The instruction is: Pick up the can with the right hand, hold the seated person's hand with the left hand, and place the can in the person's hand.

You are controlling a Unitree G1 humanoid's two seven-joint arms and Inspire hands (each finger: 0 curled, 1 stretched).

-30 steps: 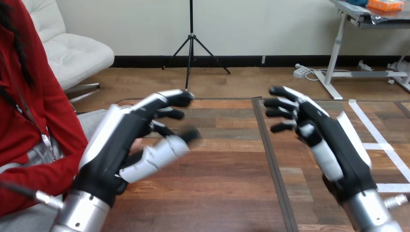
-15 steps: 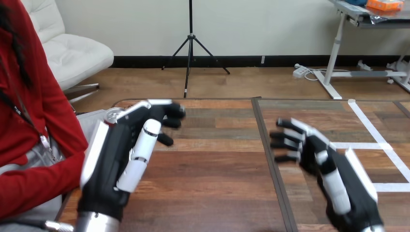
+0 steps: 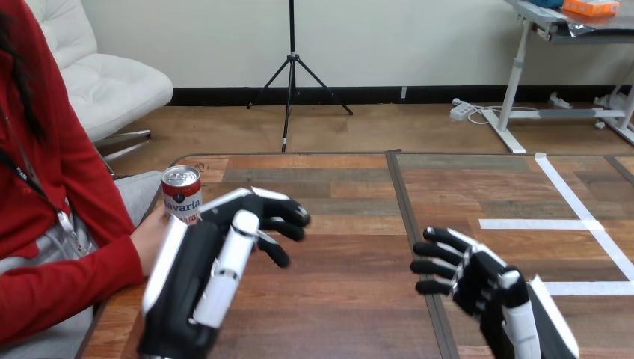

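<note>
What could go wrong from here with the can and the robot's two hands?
The can stands upright near the left edge of the table, by the person's hand and right beside the left hand; a sideways move of that hand might tip it. The right hand is open, empty and far to the can's right, so reaching over may run into the left hand.

Left hand (image 3: 193, 277) and right hand (image 3: 487, 288) raised, fingers relaxed.
</note>
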